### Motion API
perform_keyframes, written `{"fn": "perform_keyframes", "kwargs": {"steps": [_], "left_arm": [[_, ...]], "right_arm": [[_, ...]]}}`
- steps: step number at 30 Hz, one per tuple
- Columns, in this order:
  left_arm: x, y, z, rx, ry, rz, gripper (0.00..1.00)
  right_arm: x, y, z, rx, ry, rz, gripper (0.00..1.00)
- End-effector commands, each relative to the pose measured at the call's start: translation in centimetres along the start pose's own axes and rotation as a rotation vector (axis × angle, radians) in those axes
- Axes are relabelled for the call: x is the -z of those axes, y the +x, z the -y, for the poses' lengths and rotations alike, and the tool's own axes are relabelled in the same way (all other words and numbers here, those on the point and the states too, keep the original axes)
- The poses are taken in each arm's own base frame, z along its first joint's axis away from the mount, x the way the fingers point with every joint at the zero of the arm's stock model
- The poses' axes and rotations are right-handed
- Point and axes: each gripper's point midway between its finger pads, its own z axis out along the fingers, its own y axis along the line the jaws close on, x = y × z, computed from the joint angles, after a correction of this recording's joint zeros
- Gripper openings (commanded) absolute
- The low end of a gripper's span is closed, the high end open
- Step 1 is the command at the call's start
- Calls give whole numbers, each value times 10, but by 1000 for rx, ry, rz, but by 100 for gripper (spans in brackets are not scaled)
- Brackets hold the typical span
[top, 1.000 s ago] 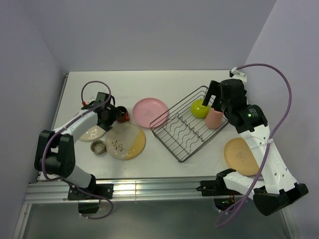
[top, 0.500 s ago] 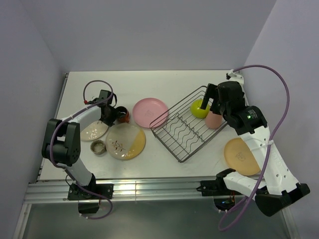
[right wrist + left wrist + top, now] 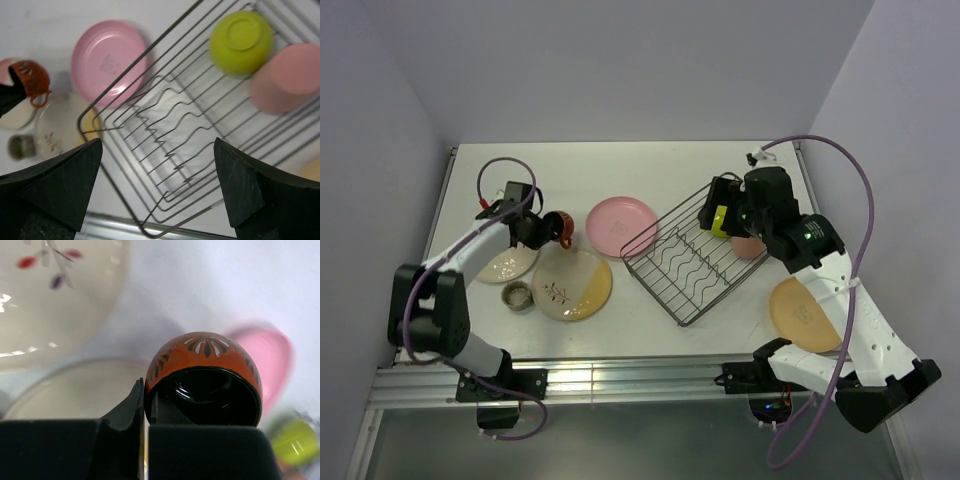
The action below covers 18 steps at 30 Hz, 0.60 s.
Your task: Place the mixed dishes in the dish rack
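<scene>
Jaws: left gripper [image 3: 146, 407] clenched on the rim of the glossy, rounded dark red-brown mug [image 3: 200, 357], now tipped sideways at the overhead view's left-centre; right gripper [image 3: 155, 172] spread wide. The latter has shifted left above the black wire dish rack [image 3: 690, 262], centre-right.

Rack [image 3: 692, 264]: green bowl [image 3: 241, 42] and pink cup [image 3: 287, 77] fill the far right end; the remaining floor is bare. Pink plate [image 3: 621, 222] lies just beside the rack's left corner, narrowing that approach.

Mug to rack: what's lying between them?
The pink plate, lying flat, sits between the mug and the rack. This is clearest in the top view, and the right wrist view shows it too.
</scene>
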Motion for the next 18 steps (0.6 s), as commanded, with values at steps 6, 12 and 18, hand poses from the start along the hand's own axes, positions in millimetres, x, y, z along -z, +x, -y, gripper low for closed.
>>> {"fn": "perform_keyframes", "kwargs": {"steps": [6,12,18], "left_arm": [[171,22,107,-31,912,-139,0],[246,45,110,9,1260,-285,0],[289,55,108,35,1445,-339,0]], "right_arm": [[26,17,-113,-104,-648,-123,100],[56,24,-155,-183,-971,-197,100],[65,29,-187,-213,-1087,-226,97]]}}
